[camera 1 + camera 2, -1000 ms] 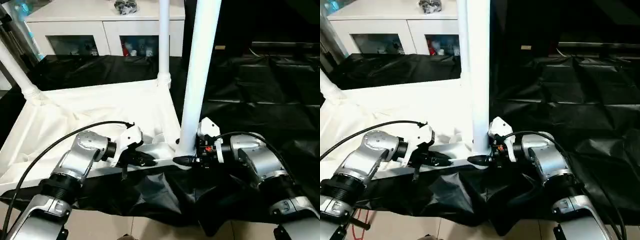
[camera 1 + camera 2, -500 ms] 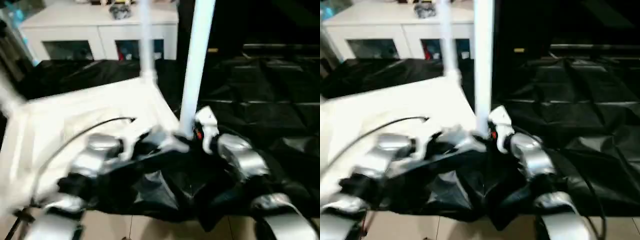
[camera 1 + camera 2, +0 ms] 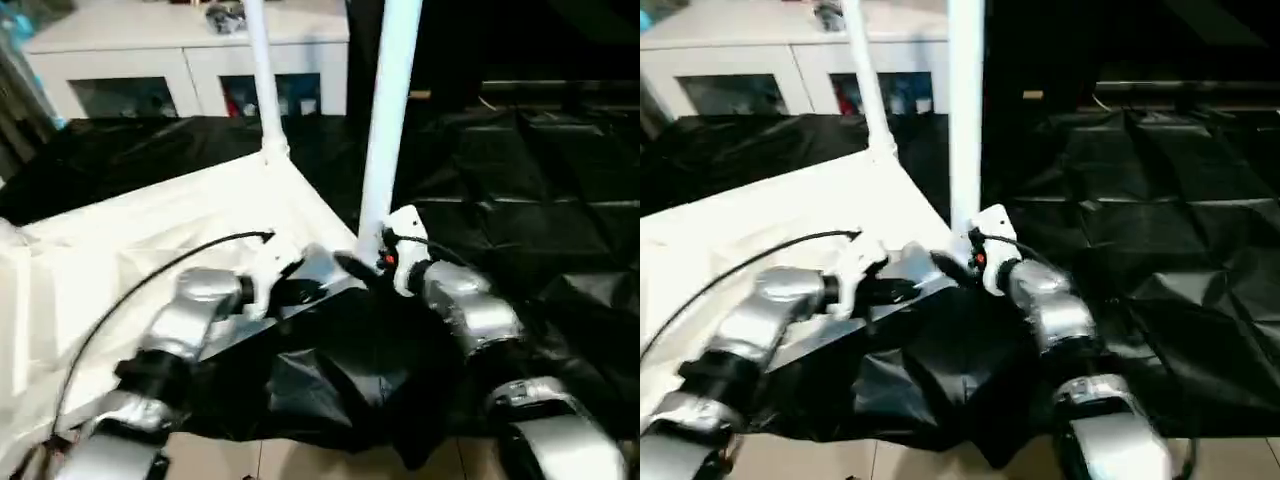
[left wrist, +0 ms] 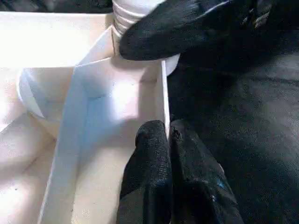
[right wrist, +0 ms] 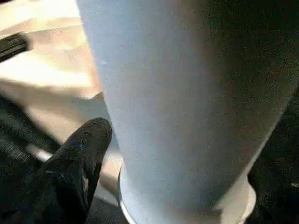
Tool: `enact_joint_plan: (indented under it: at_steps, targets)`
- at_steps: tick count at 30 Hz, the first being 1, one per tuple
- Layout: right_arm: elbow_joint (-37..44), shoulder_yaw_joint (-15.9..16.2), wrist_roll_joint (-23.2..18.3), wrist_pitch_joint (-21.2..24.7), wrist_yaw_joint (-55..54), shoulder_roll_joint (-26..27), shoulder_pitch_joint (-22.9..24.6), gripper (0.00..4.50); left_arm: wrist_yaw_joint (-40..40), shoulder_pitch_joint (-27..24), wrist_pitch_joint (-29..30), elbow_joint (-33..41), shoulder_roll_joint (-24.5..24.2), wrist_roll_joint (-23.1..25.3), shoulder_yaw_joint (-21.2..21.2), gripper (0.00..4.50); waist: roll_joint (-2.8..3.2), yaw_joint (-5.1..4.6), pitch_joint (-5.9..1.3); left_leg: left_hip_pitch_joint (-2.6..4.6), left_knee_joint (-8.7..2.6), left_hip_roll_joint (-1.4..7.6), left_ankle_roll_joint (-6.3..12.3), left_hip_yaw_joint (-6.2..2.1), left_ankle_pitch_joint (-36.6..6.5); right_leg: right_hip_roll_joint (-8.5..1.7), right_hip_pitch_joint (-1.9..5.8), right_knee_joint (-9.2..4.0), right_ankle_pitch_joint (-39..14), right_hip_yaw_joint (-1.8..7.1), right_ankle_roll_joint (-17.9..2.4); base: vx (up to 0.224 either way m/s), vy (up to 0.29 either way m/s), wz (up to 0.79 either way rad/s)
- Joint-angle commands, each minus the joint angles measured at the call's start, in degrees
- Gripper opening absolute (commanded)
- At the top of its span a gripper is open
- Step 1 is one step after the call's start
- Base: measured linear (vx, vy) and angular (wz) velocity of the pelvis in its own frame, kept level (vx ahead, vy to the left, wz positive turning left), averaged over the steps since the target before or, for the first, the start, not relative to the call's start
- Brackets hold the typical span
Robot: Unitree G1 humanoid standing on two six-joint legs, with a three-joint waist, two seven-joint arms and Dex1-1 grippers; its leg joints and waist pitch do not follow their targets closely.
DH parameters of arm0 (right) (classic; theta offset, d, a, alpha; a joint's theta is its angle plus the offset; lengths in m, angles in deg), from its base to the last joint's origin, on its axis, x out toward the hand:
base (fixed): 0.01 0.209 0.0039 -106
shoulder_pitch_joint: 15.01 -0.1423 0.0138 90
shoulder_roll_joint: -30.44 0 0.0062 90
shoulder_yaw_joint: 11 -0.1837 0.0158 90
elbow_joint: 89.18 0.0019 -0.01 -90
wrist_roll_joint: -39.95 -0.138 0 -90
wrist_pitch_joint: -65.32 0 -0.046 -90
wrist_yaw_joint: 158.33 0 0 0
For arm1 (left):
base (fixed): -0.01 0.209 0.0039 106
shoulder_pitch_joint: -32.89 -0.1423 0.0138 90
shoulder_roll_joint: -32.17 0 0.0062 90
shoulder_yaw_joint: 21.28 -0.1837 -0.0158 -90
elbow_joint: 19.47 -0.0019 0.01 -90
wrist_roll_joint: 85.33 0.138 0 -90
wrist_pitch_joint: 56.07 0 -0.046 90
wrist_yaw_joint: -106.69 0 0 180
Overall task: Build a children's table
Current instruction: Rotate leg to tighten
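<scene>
White plastic everywhere: the tabletop (image 3: pixel 150 240) lies upside down on the black-draped work table (image 3: pixel 540 200), ribs up, with its left end cut off at the frame edge. Everything below is placed off the near leg (image 3: pixel 385 120), a smooth tapered tube standing upright in the top's near right corner socket, its upper end running out of frame. A second leg (image 3: pixel 258 75) stands in the far corner socket behind it, also cropped at the top.

The right gripper (image 3: pixel 362 268) sits at the foot of the near leg. In its wrist view one black finger (image 5: pixel 77 158) is just beside the tube and the other is hidden behind it, so I can't tell whether it's clamped or let go.

The left gripper (image 4: pixel 168 135) is left of that leg, pinched tight on the thin side wall of the top.

Behind the legs there's a white cabinet (image 3: pixel 180 50) with glass doors; the stuff inside is too blurry to make out. No readable writing anywhere.
</scene>
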Motion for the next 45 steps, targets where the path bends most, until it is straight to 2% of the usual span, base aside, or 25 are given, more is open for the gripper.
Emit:
enact_joint_plan:
  at_steps: [1, 2, 3, 4, 5, 9, 14, 15, 20, 21, 24, 26, 28, 29, 31, 33, 34, 35, 36, 37, 38, 39, 42, 44, 45]
  targets:
    - [3.1, 6.4, -1.4, 1.4, 8.1, 1.9, 0.3, 3.93, 5.7, 0.5, -1.8, 2.4, 2.1, -2.5, -5.0, 0.00, -0.83, 0.29, -3.73, 0.10, -2.68, 1.06, 7.72, 0.07, -3.0, -2.55, 3.29, -2.87, 5.5, 2.01, -15.7, 0.000, 0.000, 0.00]
    - [5.0, 7.5, -1.8, 1.8, 12.3, 0.2, 1.0, 3.93, 6.8, 0.4, -1.9, 2.3, 1.2, -2.5, -4.9, 0.00, -0.84, 0.43, -3.73, 0.08, -2.64, 1.05, 7.88, 0.04, -3.0, -2.50, 3.31, -2.86, 5.3, 1.98, -15.7, 0.000, 0.000, 0.00]
    - [6.2, 8.4, -1.9, 2.0, 15.2, -1.1, 1.5, 3.93, 7.4, 0.5, -2.4, 2.1, 0.6, -2.4, -4.8, 0.00, -1.22, 0.70, -3.71, 0.05, -2.53, 1.10, 8.26, 0.12, -3.0, -2.45, 3.27, -2.78, 5.2, 2.00, -15.7, 0.000, 0.000, 0.00]
    - [7.1, 9.1, -1.8, 1.9, 17.5, -2.2, 2.0, 3.93, 7.8, 0.5, -2.6, 1.9, 0.1, -2.4, -4.6, 0.00, -0.98, 0.95, -3.61, 0.11, -2.62, 1.23, 8.19, 0.09, -3.7, -2.55, 3.12, -2.85, 3.9, 2.00, -15.6, 0.000, 0.000, 0.00]
    - [7.5, 9.4, -1.8, 2.0, 18.6, -2.7, 2.2, 3.93, 8.1, 0.6, -2.6, 1.8, -0.1, -2.5, -4.6, 0.00, -1.20, 1.03, -3.46, 0.20, -2.72, 1.34, 7.72, 0.16, -4.8, -2.62, 2.98, -3.06, 1.9, 2.07, -15.4, 0.000, 0.000, 0.00]
    - [10.5, 11.4, -2.0, 2.2, 24.7, -5.6, 3.5, 3.93, 11.3, 0.7, -3.1, 1.3, -2.3, -3.0, -4.6, 0.00, -1.16, 1.36, -3.26, 0.38, -2.99, 1.41, 6.05, 0.12, -7.3, -2.65, 2.88, -3.36, -2.6, 2.21, -14.7, 0.000, 0.000, 0.00]
    - [14.0, 12.8, -3.1, 4.4, 27.7, -6.8, 4.9, 3.77, 12.4, 0.8, -3.6, 0.6, -2.8, -2.8, -4.5, 0.00, -1.22, 1.92, -3.31, 0.37, -2.94, 1.37, 5.44, 0.10, -6.4, -2.65, 2.89, -3.28, -2.1, 2.36, -14.3, 0.000, 0.000, 0.00]
    - [14.7, 12.9, -3.2, 4.7, 28.0, -6.9, 5.3, 3.58, 12.7, 0.9, -3.7, 0.5, -2.8, -2.8, -4.6, 0.00, -1.22, 1.96, -3.35, 0.34, -2.96, 1.36, 5.35, 0.07, -5.9, -2.66, 2.89, -3.19, -1.6, 2.33, -14.3, 0.000, 0.000, 0.00]
    - [15.1, 13.0, -2.7, 5.1, 27.5, -6.2, 6.1, 3.25, 12.6, 0.8, -3.5, 0.5, -2.4, -3.2, -4.7, 0.00, -1.16, 1.98, -3.42, 0.35, -2.83, 1.28, 5.31, 0.11, -5.7, -2.67, 2.83, -3.17, -1.3, 2.30, -14.3, 0.000, 0.000, 0.00]
    - [15.2, 12.8, -2.6, 5.5, 26.9, -5.8, 6.3, 3.17, 12.5, 0.7, -3.5, 0.6, -2.3, -3.3, -4.8, 0.00, -0.69, 2.03, -3.40, 0.36, -2.88, 1.29, 5.09, 0.03, -5.9, -2.68, 2.84, -3.16, -1.6, 2.29, -14.3, 0.000, 0.000, 0.00]
    - [13.7, 11.5, -1.3, 6.0, 19.9, -3.4, 6.4, 3.00, 9.8, 0.9, -3.4, -0.1, -0.8, -2.8, -4.3, 0.00, -0.84, 1.84, -3.36, 0.28, -2.93, 1.20, 4.43, 0.05, -6.2, -2.63, 2.88, -3.25, -1.4, 2.32, -14.2, 0.000, 0.000, 0.00]
    - [12.3, 10.7, -0.4, 5.9, 15.4, -2.0, 6.2, 2.84, 7.9, 1.2, -2.9, -0.5, 0.1, -2.6, -3.7, 0.00, -1.00, 1.66, -3.23, 0.34, -3.08, 1.12, 3.72, 0.06, -7.7, -2.66, 2.89, -3.57, -3.9, 2.30, -13.6, 0.000, 0.000, 0.00]
    - [9.6, 9.6, 0.8, 5.7, 9.8, -0.1, 5.5, 2.81, 5.5, 1.7, -1.9, -0.8, 1.2, -2.4, -3.1, 0.00, -1.06, 1.56, -2.99, 0.49, -3.33, 1.16, 2.75, 0.01, -9.4, -2.80, 2.78, -3.96, -8.2, 2.38, -12.7, 0.000, 0.000, 0.00]
    - [8.8, 9.3, 1.2, 5.5, 8.0, 0.5, 5.2, 2.78, 4.8, 1.9, -1.6, -0.9, 1.5, -2.3, -2.9, 0.00, -1.06, 1.26, -2.73, 0.51, -3.52, 1.09, 1.78, 0.02, -10.8, -2.84, 2.58, -4.23, -11.4, 2.47, -12.1, 0.000, 0.000, 0.00]
    - [2.2, 6.2, 2.3, 6.3, -4.0, 4.9, 2.8, 2.74, -2.1, 3.3, 0.7, -1.8, 4.3, -1.2, -1.9, 0.00, -1.14, 0.57, -2.47, 0.69, -3.98, 1.00, -0.02, -0.22, -13.1, -2.93, 2.46, -4.72, -17.5, 2.50, -10.6, 0.000, 0.000, 0.00]
    - [-0.3, 5.3, 2.7, 6.0, -8.6, 6.5, 1.9, 2.74, -4.9, 3.8, 1.3, -2.1, 5.8, -1.0, -1.5, 0.00, -0.94, 0.06, -2.41, 0.90, -4.07, 1.02, -0.61, -0.36, -15.0, -3.01, 2.31, -5.15, -20.5, 2.52, -9.8, 0.000, 0.000, 0.00]
    - [-1.1, 4.8, 2.7, 6.0, -10.3, 7.2, 1.5, 2.74, -5.9, 3.9, 1.4, -2.2, 6.4, -0.9, -1.4, 0.00, -0.96, 0.00, -2.48, 0.91, -4.07, 1.05, -0.59, -0.38, -14.8, -3.00, 2.33, -5.14, -19.8, 2.58, -9.8, 0.000, 0.000, 0.00]
    - [-3.9, 2.9, 2.2, 6.4, -15.4, 9.3, 0.1, 2.74, -8.5, 4.2, 1.8, -2.4, 8.1, -0.5, -1.4, 0.00, -1.05, -0.04, -2.58, 0.73, -4.08, 1.05, -0.34, -0.40, -14.0, -2.88, 2.49, -4.89, -16.9, 2.65, -10.1, 0.000, 0.000, 0.00]
    - [-4.4, 2.7, 2.1, 6.2, -16.2, 9.7, -0.2, 2.74, -8.9, 4.2, 1.8, -2.2, 8.5, -0.3, -1.6, 0.00, -1.04, -0.23, -2.62, 0.72, -4.14, 0.93, -0.24, -0.39, -13.6, -2.77, 2.49, -4.77, -15.4, 2.56, -10.7, 0.000, 0.000, 0.00]
    - [-5.1, 2.6, 2.2, 5.5, -17.2, 10.4, -0.6, 2.74, -9.3, 4.1, 1.7, -1.9, 9.1, -0.1, -1.9, 0.00, -1.40, -0.28, -2.74, 0.66, -3.95, 0.87, 0.37, -0.31, -13.1, -2.85, 2.64, -4.74, -14.2, 2.58, -10.8, 0.000, 0.000, 0.00]
    - [-5.3, 2.7, 2.2, 5.2, -17.4, 10.6, -0.7, 2.74, -9.4, 4.1, 1.7, -1.8, 9.3, 0.0, -2.0, 0.00, -1.32, -0.19, -2.82, 0.58, -3.90, 0.81, 0.66, -0.29, -12.4, -2.89, 2.75, -4.67, -13.4, 2.55, -10.8, 0.000, 0.000, 0.00]
    - [-5.5, 2.5, 2.1, 4.5, -17.3, 11.0, -0.9, 3.30, -8.7, 3.8, 1.5, -1.0, 9.4, 0.0, -2.4, 0.00, -1.30, -0.17, -2.81, 0.53, -3.84, 0.78, 1.28, -0.20, -11.4, -2.82, 2.72, -4.65, -12.2, 2.56, -10.9, 0.000, 0.000, 0.00]
    - [-5.6, 1.4, 1.1, 4.7, -15.8, 11.3, -1.3, 3.60, -7.1, 3.1, 1.3, 0.2, 9.0, 0.0, -3.0, 0.00, -1.05, -0.10, -2.92, 0.43, -3.73, 0.83, 2.28, -0.15, -10.1, -2.80, 2.88, -4.41, -9.4, 2.51, -11.8, 0.000, 0.000, 0.00]
    - [-5.2, 1.1, 0.5, 4.6, -13.1, 10.4, -1.4, 3.77, -5.1, 2.5, 0.5, 0.8, 7.9, -0.1, -3.7, 0.00, -0.63, -0.13, -2.92, 0.54, -3.77, 0.92, 2.25, -0.17, -10.4, -2.74, 2.85, -4.39, -9.0, 2.44, -12.1, 0.000, 0.000, 0.00]
    - [-4.8, 1.4, 0.4, 4.1, -11.2, 9.5, -1.5, 3.90, -3.9, 2.3, 0.0, 0.9, 7.0, -0.1, -4.2, 0.00, -0.70, -0.13, -3.04, 0.55, -3.73, 0.95, 2.31, -0.19, -10.2, -2.74, 2.94, -4.23, -7.6, 2.43, -12.6, 0.000, 0.000, 0.00]
